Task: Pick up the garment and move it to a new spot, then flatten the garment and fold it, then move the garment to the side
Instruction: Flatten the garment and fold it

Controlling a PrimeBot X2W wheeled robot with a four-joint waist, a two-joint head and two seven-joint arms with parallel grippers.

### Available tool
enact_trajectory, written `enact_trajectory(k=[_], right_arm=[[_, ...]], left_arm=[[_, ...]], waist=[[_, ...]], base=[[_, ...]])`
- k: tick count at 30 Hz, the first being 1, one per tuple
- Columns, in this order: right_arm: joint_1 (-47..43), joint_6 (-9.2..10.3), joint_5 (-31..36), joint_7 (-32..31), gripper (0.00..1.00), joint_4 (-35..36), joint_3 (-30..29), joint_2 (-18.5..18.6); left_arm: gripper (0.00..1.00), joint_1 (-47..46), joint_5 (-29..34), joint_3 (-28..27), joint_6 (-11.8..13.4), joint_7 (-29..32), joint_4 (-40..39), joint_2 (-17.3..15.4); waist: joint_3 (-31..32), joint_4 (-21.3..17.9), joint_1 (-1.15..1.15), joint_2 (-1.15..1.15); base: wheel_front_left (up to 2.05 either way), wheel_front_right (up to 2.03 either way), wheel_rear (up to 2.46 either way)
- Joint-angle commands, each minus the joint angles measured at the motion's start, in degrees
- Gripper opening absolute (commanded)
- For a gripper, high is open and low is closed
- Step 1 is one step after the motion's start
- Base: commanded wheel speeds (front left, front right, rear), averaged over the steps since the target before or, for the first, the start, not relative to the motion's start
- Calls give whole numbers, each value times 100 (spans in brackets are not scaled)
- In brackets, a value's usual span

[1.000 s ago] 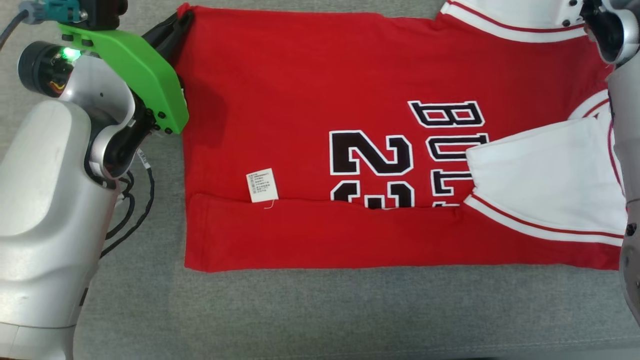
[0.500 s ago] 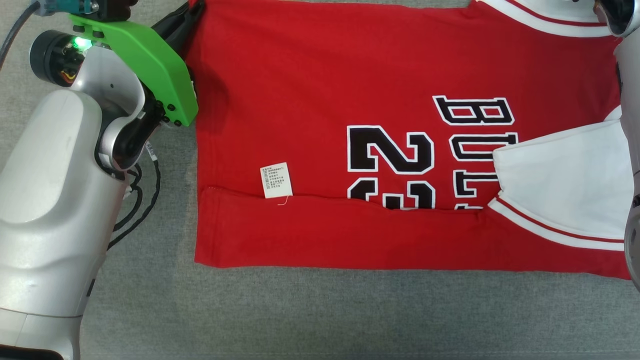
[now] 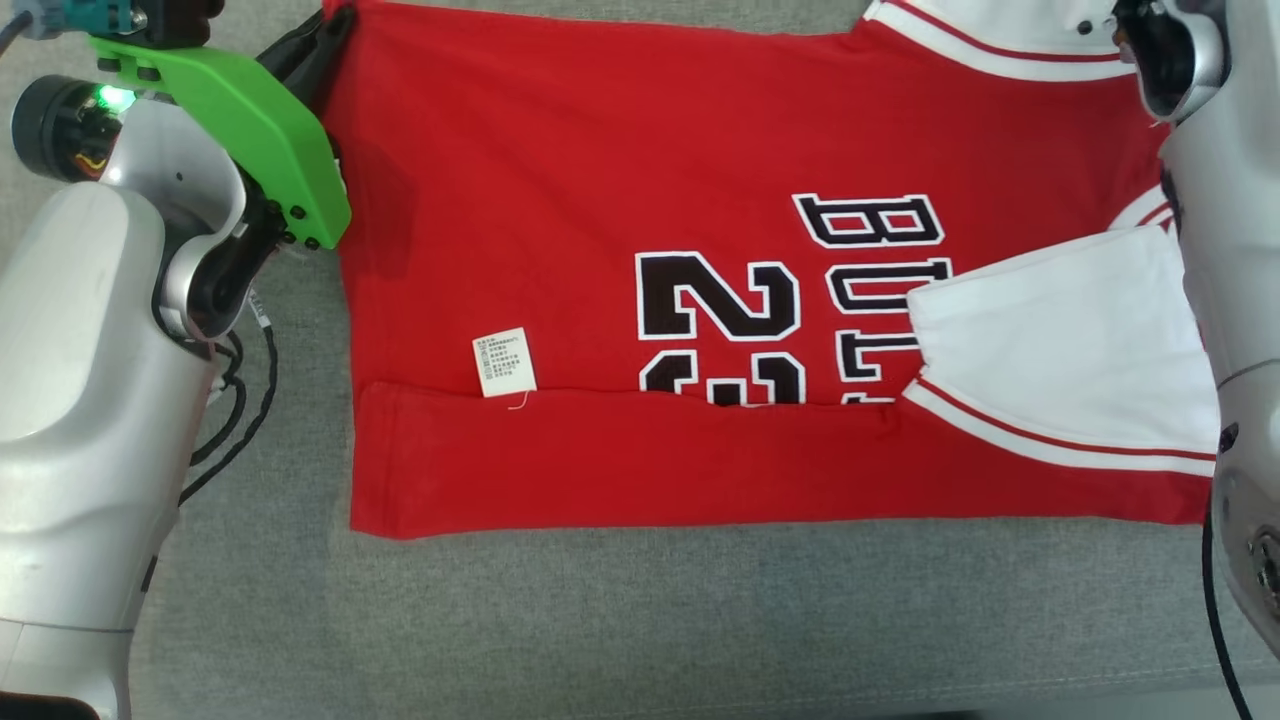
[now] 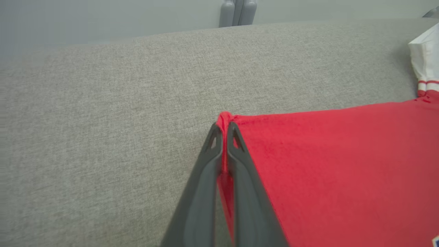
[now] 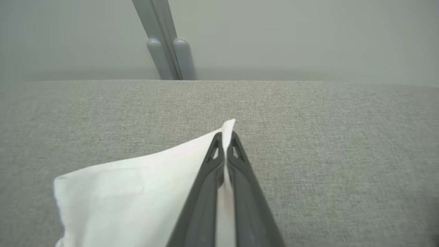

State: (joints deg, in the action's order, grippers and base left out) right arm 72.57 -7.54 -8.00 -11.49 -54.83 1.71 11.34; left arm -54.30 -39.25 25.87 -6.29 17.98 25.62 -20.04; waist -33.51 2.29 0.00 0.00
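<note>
The garment [image 3: 600, 200] is a red jersey with black "23" lettering and white sleeves, lying flat on the grey surface, its near edge folded up in a strip. My left gripper [image 3: 330, 20] is at its far left corner and, in the left wrist view, my left gripper [image 4: 223, 128] is shut on the red corner [image 4: 224, 118]. My right gripper [image 5: 225, 137] is shut on the edge of the white sleeve [image 5: 137, 192]. In the head view my right arm [image 3: 1210, 250] stands over the jersey's right side, beside the folded-in white sleeve [image 3: 1060, 340].
Grey fabric surface [image 3: 600, 620] stretches all round the jersey, with a wide bare band in front. A grey post [image 5: 168, 44] stands behind the far edge. Black cables [image 3: 235, 420] hang by my left arm. A white care label [image 3: 503, 362] lies on the red cloth.
My right gripper has gone from open to shut on the white sleeve. The head view shifted sideways and back. The left grip on the red corner is unchanged.
</note>
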Motion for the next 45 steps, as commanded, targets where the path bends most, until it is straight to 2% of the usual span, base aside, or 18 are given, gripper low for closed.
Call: enact_trajectory(k=[1, 10, 14, 18, 22, 29, 38, 39, 40, 41, 42, 45], right_arm=[[-211, 12, -225, 124, 0, 127, 185, -23], [-1614, 12, -1583, 430, 0, 1524, 1223, 402], [-2387, 11, -1999, 436, 0, 2332, 1276, 677], [-3193, 10, -2236, 329, 0, 3150, 1141, 779], [-4038, 10, -2149, 197, 0, 3926, 888, 791], [-5274, 10, -1938, -30, 0, 4778, 302, 479], [-5833, 10, -1579, 27, 0, 4894, 8, 109], [-5876, 10, -1537, 55, 9, 4858, 9, 71], [-5905, 10, -1518, 77, 36, 4834, 0, 32], [-5951, 10, -1495, 115, 71, 4818, -18, -17], [-6011, 10, -1462, 169, 100, 4807, -36, -51], [-6215, 10, -1389, 310, 100, 4787, -101, -136]], left_arm=[[0, 128, -30, -53, 30, -51, 50, -113], [0, 845, -182, 6, -10, -151, 6, -256], [0, 1248, -261, -1, -12, -261, -122, -313], [0, 1682, -365, -32, 30, -372, -332, -359], [0, 2158, -486, -77, 101, -509, -570, -382], [0, 2929, -624, -46, 220, -649, -871, -324], [0, 3347, -693, -22, 347, -876, -832, -180], [0, 3370, -701, -44, 361, -950, -826, -147], [6, 3400, -698, -64, 384, -1012, -823, -130], [47, 3446, -690, -78, 387, -1086, -819, -124], [100, 3506, -702, -105, 421, -1176, -827, -99], [100, 3695, -765, -164, 468, -1373, -925, -38]], waist=[[333, -271, 0, 0], [1056, -529, 0, 0], [1353, -554, 0, 0], [1609, -565, 0, 0], [1852, -538, 0, 0], [2025, -484, 0, 0], [1962, -468, 0, 0], [1960, -469, 0, 0], [1960, -469, 0, 0], [1962, -469, 0, 0], [1966, -466, 0, 0], [1995, -468, 0, 0]], base=[[0, 0, 0], [0, 0, 0], [0, 0, 0], [0, 0, 0], [0, 0, 0], [0, 0, 0], [0, 0, 0], [0, 0, 0], [0, 0, 0], [0, 0, 0], [0, 0, 0], [0, 0, 0]])
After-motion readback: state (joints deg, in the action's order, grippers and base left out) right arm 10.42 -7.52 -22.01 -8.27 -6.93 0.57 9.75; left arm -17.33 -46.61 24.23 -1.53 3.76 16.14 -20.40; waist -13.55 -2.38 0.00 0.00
